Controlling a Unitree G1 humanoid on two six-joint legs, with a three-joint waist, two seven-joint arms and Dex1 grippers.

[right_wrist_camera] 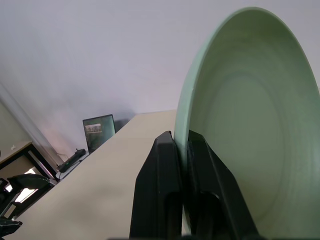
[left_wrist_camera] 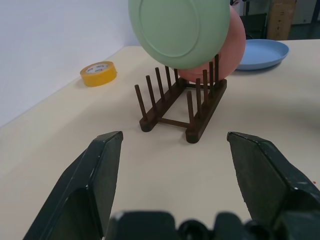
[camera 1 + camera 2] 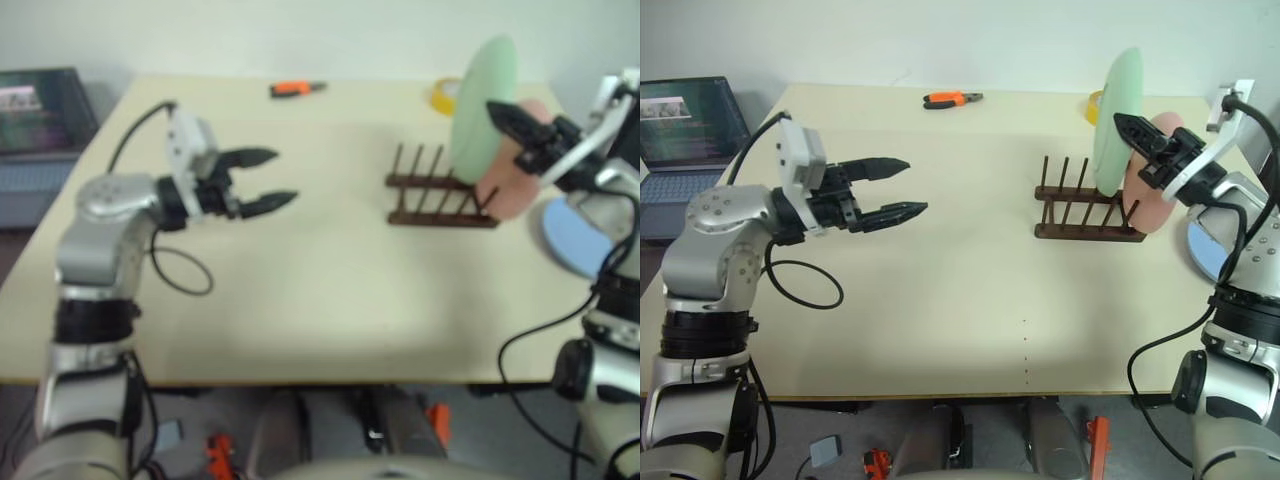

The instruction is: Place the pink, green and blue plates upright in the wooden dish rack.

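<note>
Green plate (image 3: 1118, 110) looks stiff, light and smooth, so its rim is the best place to pinch. Right hand (image 3: 1132, 132) pinches it there, upper right, over the rack (image 3: 1087, 212). Left hand (image 3: 902, 187) hangs wide.

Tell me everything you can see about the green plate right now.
The green plate is round, plain, matte mint green, with a shallow dished inside and a raised foot ring on its underside. It is held on edge, nearly upright, in the air above the wooden dish rack, not yet seated between the pegs. The right gripper is shut on its rim, one finger on each face. The pink plate stands close behind it in the rack; whether they touch is unclear.
</note>
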